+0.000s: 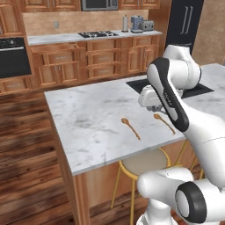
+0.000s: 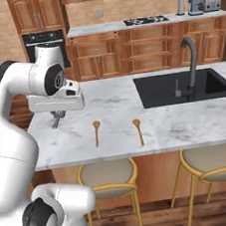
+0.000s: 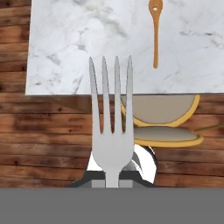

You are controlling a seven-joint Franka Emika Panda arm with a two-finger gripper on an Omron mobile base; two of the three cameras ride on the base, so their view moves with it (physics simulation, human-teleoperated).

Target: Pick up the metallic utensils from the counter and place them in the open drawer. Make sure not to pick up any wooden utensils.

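Carrying step: the hand is clenched on the small all-silver fork, lifted above the white-grey marble counter. Next, transport it to the open drawer; 2 orange-brown wooden spoons lie beyond the hand.

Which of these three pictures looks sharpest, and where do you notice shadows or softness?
Hand view: sharpest, with the fork crisp and evenly lit above the fingers, no glare. Left base view: soft; the wooden spoons cast barely any shadow on the counter. Right base view: also soft, with even light and the sink a flat black.
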